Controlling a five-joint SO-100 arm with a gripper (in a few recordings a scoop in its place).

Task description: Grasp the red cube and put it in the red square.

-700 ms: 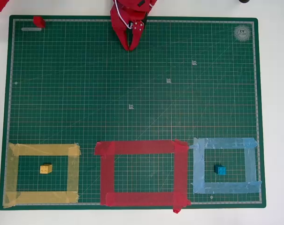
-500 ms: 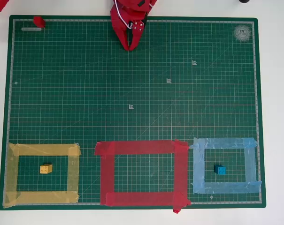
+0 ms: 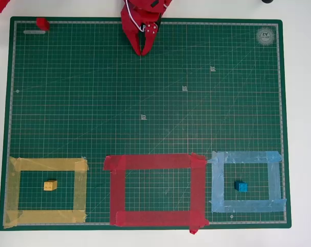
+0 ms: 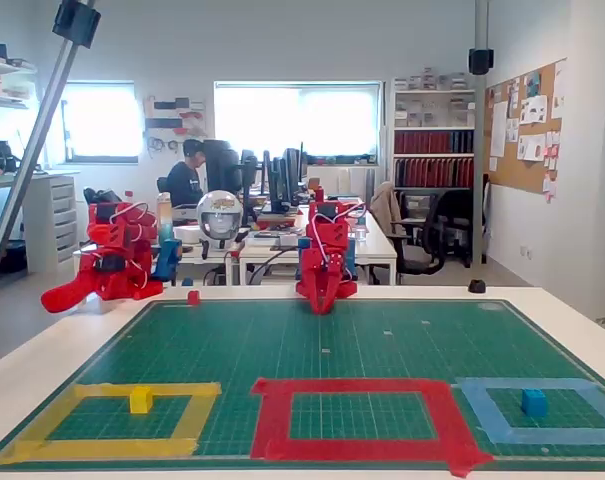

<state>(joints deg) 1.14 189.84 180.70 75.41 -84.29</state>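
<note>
An office room with desks and monitors is extending behind a white counter point(image 4: 572, 310) that is carrying a green cutting mat point(image 3: 145, 103).

My hand point(image 3: 143, 50) is hanging at the mat's far edge, pointing down, fingers pressed together and gripping nothing.

The red cube point(image 3: 42, 23) is sitting at the mat's far corner, at the left in the overhead view, well apart from my hand and outside every outline. I am judging it to be light, rigid and not fragile; its flat faces are offering a firm hold, so two opposite sides are the place to pinch, low and centred, to stop it from twisting out.

The red square point(image 3: 155, 162) is lying on the near side, with nothing inside it.

Count: three cubes, namely one red, one yellow cube point(image 3: 50, 185) and one blue cube point(image 3: 241, 187); three tape outlines, namely one red, one yellow outline point(image 3: 47, 164) and one light-blue outline point(image 3: 245, 157). The yellow and blue cubes are each resting inside the matching outline.
</note>
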